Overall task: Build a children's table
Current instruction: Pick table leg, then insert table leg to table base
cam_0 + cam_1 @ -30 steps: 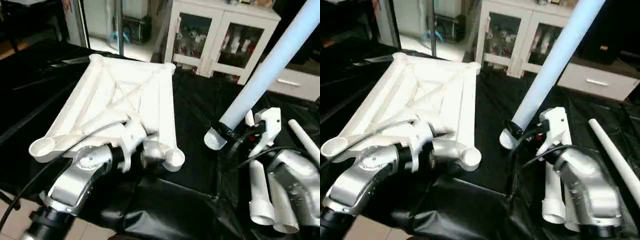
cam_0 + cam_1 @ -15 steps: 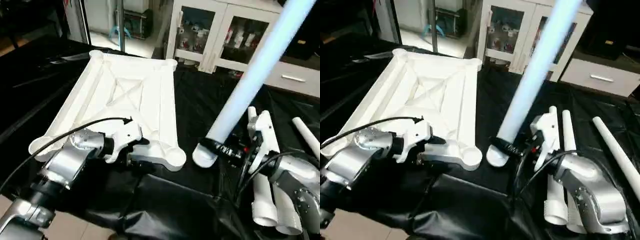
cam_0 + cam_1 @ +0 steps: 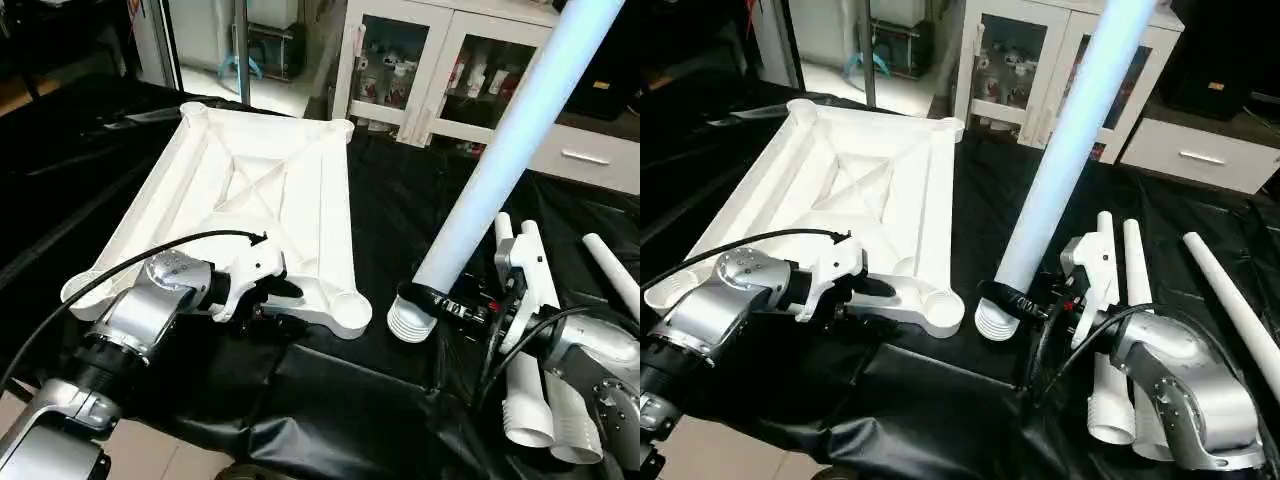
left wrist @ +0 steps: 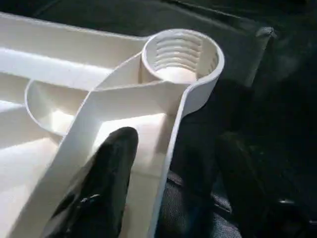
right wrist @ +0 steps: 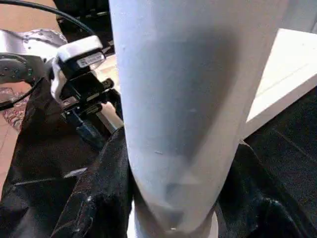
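The tabletop lay upside down on the black-draped desk, its X-ribbed underside up and its round corner sockets open to the air. The left claw straddled the near edge wall just beside the near right socket, one finger inside the rim and the other outside; whether it was pinching that wall or merely bracketing it could not be told. The right claw was clenched on a leg low on the tube, right above its threaded end, which hung close to the claw and a short way to the side of that same socket, the long shaft leaning up and away. The plastic looked light, stiff and rather slick, so the tabletop would likely skate on the cloth unless pinned at its rim, and the leg, held so near one end, would probably lever hard against the fingers (a grip close to the thread seemed the sensible place for steering it into the socket). Three more legs lay on the desk beyond and beside the right claw. A white cabinet with glass doors stood well behind, holding small items too unclear to name.
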Robot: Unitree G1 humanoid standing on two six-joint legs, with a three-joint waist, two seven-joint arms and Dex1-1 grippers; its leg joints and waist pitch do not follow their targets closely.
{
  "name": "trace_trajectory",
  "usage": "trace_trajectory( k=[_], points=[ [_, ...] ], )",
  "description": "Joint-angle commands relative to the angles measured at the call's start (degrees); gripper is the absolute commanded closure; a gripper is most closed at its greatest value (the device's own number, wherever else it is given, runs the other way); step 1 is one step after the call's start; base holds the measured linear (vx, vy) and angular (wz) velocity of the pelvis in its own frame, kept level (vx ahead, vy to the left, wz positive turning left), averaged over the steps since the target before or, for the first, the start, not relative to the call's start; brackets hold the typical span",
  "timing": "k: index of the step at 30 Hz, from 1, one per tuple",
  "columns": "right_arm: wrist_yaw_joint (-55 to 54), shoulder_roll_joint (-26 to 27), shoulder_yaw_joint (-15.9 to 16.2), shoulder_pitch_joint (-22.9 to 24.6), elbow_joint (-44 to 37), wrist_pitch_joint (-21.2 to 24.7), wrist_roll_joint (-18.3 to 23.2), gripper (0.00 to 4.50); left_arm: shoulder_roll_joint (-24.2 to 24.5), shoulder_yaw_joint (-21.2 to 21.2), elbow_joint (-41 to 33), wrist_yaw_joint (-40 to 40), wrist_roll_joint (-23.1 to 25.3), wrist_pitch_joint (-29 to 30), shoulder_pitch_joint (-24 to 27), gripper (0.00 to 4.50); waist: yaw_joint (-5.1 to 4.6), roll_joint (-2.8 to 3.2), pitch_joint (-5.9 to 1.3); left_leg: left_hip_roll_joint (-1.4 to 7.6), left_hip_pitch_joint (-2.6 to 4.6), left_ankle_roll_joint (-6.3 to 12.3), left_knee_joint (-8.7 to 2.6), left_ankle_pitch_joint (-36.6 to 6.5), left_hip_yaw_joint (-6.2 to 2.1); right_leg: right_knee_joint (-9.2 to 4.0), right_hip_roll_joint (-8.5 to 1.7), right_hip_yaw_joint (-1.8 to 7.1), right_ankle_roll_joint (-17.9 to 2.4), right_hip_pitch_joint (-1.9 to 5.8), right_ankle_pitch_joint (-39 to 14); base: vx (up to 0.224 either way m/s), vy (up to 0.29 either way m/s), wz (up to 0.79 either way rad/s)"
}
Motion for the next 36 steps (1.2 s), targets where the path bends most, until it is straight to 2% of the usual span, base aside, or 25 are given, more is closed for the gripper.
trace_trajectory(
  k=[1, 2, 5, 6, 10, 11, 12, 14, 15, 16, 18, 19, 20, 21, 22, 23, 25, 26, 27, 28, 29, 30, 31, 33, 36],
  points=[
    [0.87, -0.85, -0.30, -1.13, -0.81, 0.30, 0.61, 2.63, -0.22, -0.57, 1.74, -0.33, 0.78, -1.06, -2.04, 2.06, 0.26, -0.24, -3.37, 3.65, 2.04, -1.66, -4.89, -13.05, -1.20, -4.17, -4.58, 2.02, -11.58, 0.81, -5.42, 0.000, 0.000, 0.00],
    [1.17, -0.97, -0.07, -1.41, -0.58, 0.30, 0.50, 2.63, -0.14, -0.89, 2.85, -0.54, 1.47, -1.77, -2.57, 2.19, 0.37, -0.08, -3.39, 3.62, 2.07, -1.41, -4.82, -12.84, -1.20, -4.25, -4.64, 2.05, -11.51, 0.79, -5.66, 0.000, 0.000, 0.00],
    [1.59, -1.24, 0.41, -1.81, -0.32, 0.26, 0.43, 2.63, 0.23, -1.82, 5.01, -1.73, 2.98, -3.21, -3.46, 2.37, 0.50, -0.11, -3.31, 3.70, 2.18, -1.51, -4.90, -13.09, -1.19, -4.33, -4.65, 2.06, -11.30, 0.67, -6.38, 0.000, 0.000, 0.00],
    [1.61, -1.26, 0.43, -1.84, -0.32, 0.27, 0.42, 2.63, 0.25, -1.87, 5.22, -1.81, 3.12, -3.39, -3.55, 2.61, 0.53, -0.09, -3.29, 3.76, 2.16, -1.72, -4.93, -13.29, -1.20, -4.27, -4.72, 2.08, -11.32, 0.68, -6.43, 0.000, 0.000, 0.00],
    [1.88, -1.47, 0.52, -2.07, -0.38, 0.47, 0.47, 2.63, 0.62, -2.47, 7.91, -1.64, 5.15, -6.53, -4.79, 2.89, 0.82, 0.16, -3.30, 3.76, 2.27, -1.99, -4.96, -13.68, -1.21, -4.34, -4.71, 2.08, -11.25, 0.55, -6.43, 0.000, 0.000, 0.00],
    [1.89, -1.47, 0.53, -2.06, -0.39, 0.47, 0.48, 2.63, 0.73, -2.64, 8.10, -1.74, 5.40, -6.87, -4.87, 2.89, 0.94, 0.03, -3.37, 3.80, 2.31, -2.12, -4.92, -13.66, -1.20, -4.25, -4.76, 2.11, -11.15, 0.63, -6.02, 0.000, 0.000, 0.00],
    [1.95, -1.46, 0.56, -2.03, -0.41, 0.50, 0.46, 2.63, 1.27, -3.57, 9.13, -2.43, 6.61, -8.31, -5.32, 3.14, 1.07, 0.06, -3.31, 3.83, 2.34, -2.15, -5.00, -13.92, -1.20, -4.32, -4.74, 2.10, -11.04, 0.55, -6.25, 0.000, 0.000, 0.00],
    [1.95, -1.44, 0.54, -1.95, -0.47, 0.51, 0.45, 2.63, 1.44, -3.90, 9.41, -2.73, 7.02, -8.83, -5.44, 3.19, 1.34, 0.11, -3.34, 3.87, 2.39, -2.46, -5.02, -14.10, -1.21, -4.23, -4.78, 2.11, -10.95, 0.53, -6.19, 0.000, 0.000, 0.00],
    [1.95, -1.44, 0.54, -1.95, -0.47, 0.51, 0.45, 2.63, 1.44, -3.90, 9.41, -2.73, 7.02, -8.83, -5.44, 3.27, 1.37, 0.09, -3.35, 3.88, 2.37, -2.62, -5.05, -14.23, -1.22, -4.19, -4.80, 2.09, -10.95, 0.54, -6.15, 0.000, 0.000, 0.00],
    [1.94, -1.38, 0.56, -1.96, -0.49, 0.54, 0.42, 2.63, 1.42, -4.12, 9.79, -2.97, 7.36, -9.22, -5.58, 3.41, 1.40, 0.38, -3.37, 3.87, 2.38, -2.81, -5.07, -14.39, -1.26, -4.16, -4.83, 2.08, -11.07, 0.53, -5.96, 0.000, 0.000, 0.00],
    [1.87, -1.26, 0.60, -2.12, -0.35, 0.56, 0.37, 2.63, 1.39, -4.46, 10.25, -2.90, 7.97, -9.93, -5.76, 3.68, 1.35, 0.23, -3.35, 3.88, 2.39, -3.04, -5.09, -14.83, -1.21, -4.24, -4.84, 2.11, -11.19, 0.55, -5.92, 0.000, 0.000, 0.00],
    [1.70, -1.16, 0.60, -2.25, -0.26, 0.52, 0.32, 2.63, 1.38, -4.66, 10.49, -2.81, 8.40, -10.43, -5.76, 3.68, 1.35, 0.23, -3.35, 3.88, 2.39, -3.04, -5.09, -14.83, -1.21, -4.24, -4.84, 2.11, -11.19, 0.55, -5.92, 0.000, 0.000, 0.00],
    [1.52, -1.04, 0.61, -2.39, -0.16, 0.49, 0.27, 2.63, 1.36, -4.88, 10.75, -2.72, 8.87, -10.97, -5.77, 3.68, 1.40, 0.35, -3.33, 3.88, 2.39, -3.12, -5.14, -15.15, -1.27, -4.30, -4.83, 2.11, -11.14, 0.52, -6.17, 0.000, 0.000, 0.00],
    [0.62, -0.50, 0.44, -2.79, 0.24, 0.31, 0.03, 2.63, 1.27, -5.49, 10.95, -2.48, 9.80, -12.19, -5.50, 3.88, 1.40, 0.48, -3.34, 3.93, 2.41, -3.36, -5.19, -15.37, -1.34, -4.31, -4.87, 2.12, -11.07, 0.53, -6.07, 0.000, 0.000, 0.00],
    [-0.32, 0.11, 0.31, -3.37, 0.71, 0.19, -0.21, 2.63, 1.02, -5.79, 11.21, -1.92, 10.39, -13.43, -5.26, 4.07, 1.35, 0.70, -3.29, 3.91, 2.38, -3.60, -5.25, -15.87, -1.37, -4.29, -4.87, 2.12, -11.05, 0.53, -6.42, 0.000, 0.000, 0.00],
    [-1.05, 0.61, 0.22, -3.83, 1.06, 0.07, -0.35, 2.63, 0.68, -5.84, 11.61, -1.41, 10.78, -14.60, -5.12, 4.07, 1.27, 0.61, -3.24, 3.90, 2.43, -3.96, -5.34, -17.01, -1.38, -4.43, -4.92, 2.13, -10.96, 0.48, -7.69, 0.000, 0.000, 0.00],
    [-3.36, 1.97, 0.23, -5.27, 2.13, 0.47, -0.90, 2.63, -0.37, -5.60, 11.99, -0.71, 10.47, -16.21, -4.60, 4.21, 1.24, 0.98, -3.29, 3.88, 2.61, -4.66, -5.40, -18.04, -1.40, -4.54, -4.99, 2.15, -10.88, 0.34, -8.97, 0.000, 0.000, 0.00],
    [-4.54, 2.82, 0.26, -5.68, 3.08, -0.12, -1.61, 2.63, -1.34, -5.22, 12.14, 0.08, 9.96, -16.73, -3.99, 4.31, 1.09, 0.63, -3.30, 3.85, 2.38, -4.95, -5.52, -18.10, -1.46, -4.50, -4.98, 2.04, -10.77, 0.62, -9.31, 0.000, 0.000, 0.00],
    [-6.57, 3.73, 0.67, -5.78, 4.50, -0.66, -3.30, 2.63, -2.57, -5.15, 11.89, 1.01, 9.76, -16.63, -2.82, 4.38, 1.30, 0.95, -3.40, 3.88, 2.64, -5.07, -5.46, -17.95, -1.31, -4.47, -5.18, 1.98, -10.67, 0.43, -9.12, 0.000, 0.000, 0.00],
    [-7.36, 4.08, 0.85, -5.89, 5.15, -0.94, -4.02, 2.63, -3.16, -5.23, 11.57, 1.46, 9.72, -16.35, -2.18, 4.38, 1.30, 0.95, -3.40, 3.88, 2.64, -5.07, -5.46, -17.95, -1.31, -4.47, -5.18, 1.98, -10.67, 0.43, -9.12, 0.000, 0.000, 0.00],
    [-8.07, 4.43, 1.03, -6.09, 5.84, -1.33, -4.73, 2.63, -3.88, -5.24, 11.00, 1.93, 9.50, -15.58, -1.40, 4.42, 1.07, -0.07, -3.41, 3.87, 2.11, -4.65, -5.45, -15.88, -1.25, -4.12, -5.14, 1.82, -10.84, 0.79, -7.44, 0.000, 0.000, 0.00],
    [-8.45, 4.72, 1.06, -6.21, 6.20, -1.53, -4.96, 2.63, -4.41, -5.10, 10.47, 2.13, 9.18, -14.77, -0.80, 4.46, 1.26, -0.14, -3.46, 3.82, 2.47, -3.78, -5.28, -15.12, -0.86, -4.26, -5.08, 1.84, -10.67, 0.45, -7.17, 0.000, 0.000, 0.00],
    [-9.62, 5.71, 0.65, -6.77, 6.46, -0.66, -4.27, 2.63, -5.02, -4.82, 8.86, 2.76, 8.62, -13.28, 0.24, 4.46, 1.26, -0.78, -3.42, 3.79, 2.50, -3.10, -5.18, -14.97, -0.68, -4.40, -5.07, 1.86, -10.61, 0.44, -7.48, 0.000, 0.000, 0.00],
    [-11.49, 7.46, 0.41, -8.02, 6.90, 1.09, -3.26, 2.63, -6.27, -3.64, 5.45, 4.27, 7.33, -9.89, 2.28, 4.46, 1.29, 0.16, -3.55, 3.78, 2.18, -1.49, -5.04, -12.63, -0.62, -4.16, -5.14, 1.96, -10.57, 0.53, -6.62, 0.000, 0.000, 0.00],
    [-10.23, 7.18, 2.00, -9.12, 7.38, 1.66, -3.70, 2.63, -7.13, -3.39, 1.06, 3.96, 5.57, -7.02, 4.89, 4.46, 1.25, 0.24, -3.66, 3.87, 2.18, -0.97, -4.95, -12.44, -0.49, -4.17, -5.02, 1.96, -10.67, 0.55, -6.21, 0.000, 0.000, 0.00]
  ],
)
